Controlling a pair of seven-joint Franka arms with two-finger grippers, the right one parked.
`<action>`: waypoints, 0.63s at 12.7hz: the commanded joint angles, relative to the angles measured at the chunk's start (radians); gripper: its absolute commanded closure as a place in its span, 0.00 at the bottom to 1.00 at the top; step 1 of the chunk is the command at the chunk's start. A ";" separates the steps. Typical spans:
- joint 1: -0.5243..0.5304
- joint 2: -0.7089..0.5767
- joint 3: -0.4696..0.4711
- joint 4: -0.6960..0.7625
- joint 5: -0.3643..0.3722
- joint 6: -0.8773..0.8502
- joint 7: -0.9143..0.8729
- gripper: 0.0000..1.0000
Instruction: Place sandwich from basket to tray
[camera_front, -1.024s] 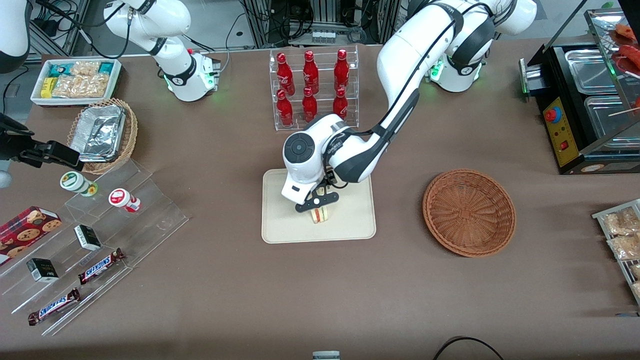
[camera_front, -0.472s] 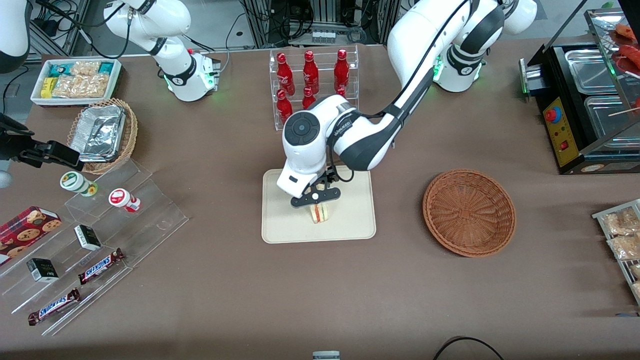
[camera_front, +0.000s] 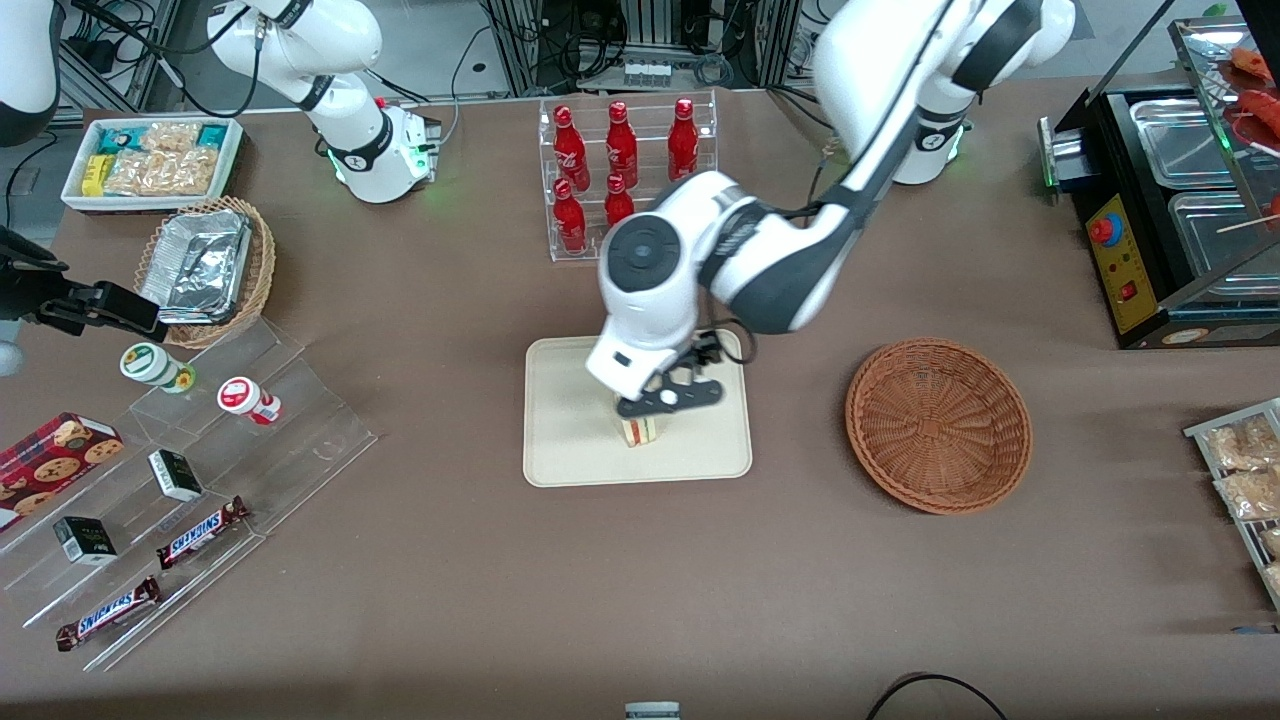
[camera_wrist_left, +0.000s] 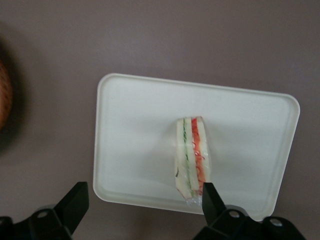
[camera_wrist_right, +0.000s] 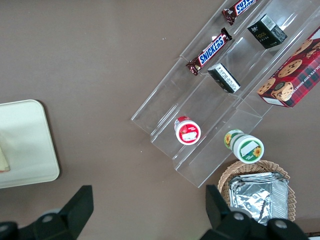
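Pale bread sandwich (camera_wrist_left: 191, 156) stands on edge on the cream tray (camera_wrist_left: 130, 130), directly beneath the claw (camera_wrist_left: 142, 207), whose fingers stand apart.

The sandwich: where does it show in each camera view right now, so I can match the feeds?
Front view: the sandwich stands on the tray, just below the open gripper.
Left wrist view: sandwich on the tray, cut edge up, apart from the gripper's fingers.
Right wrist view: only a sliver at the picture's edge, on the tray.
Shared landmark: the cream tray.
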 joint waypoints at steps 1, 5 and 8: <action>0.076 -0.081 -0.004 -0.089 0.008 -0.018 0.093 0.00; 0.232 -0.279 -0.007 -0.316 -0.060 -0.019 0.345 0.00; 0.352 -0.423 -0.006 -0.475 -0.065 -0.019 0.547 0.00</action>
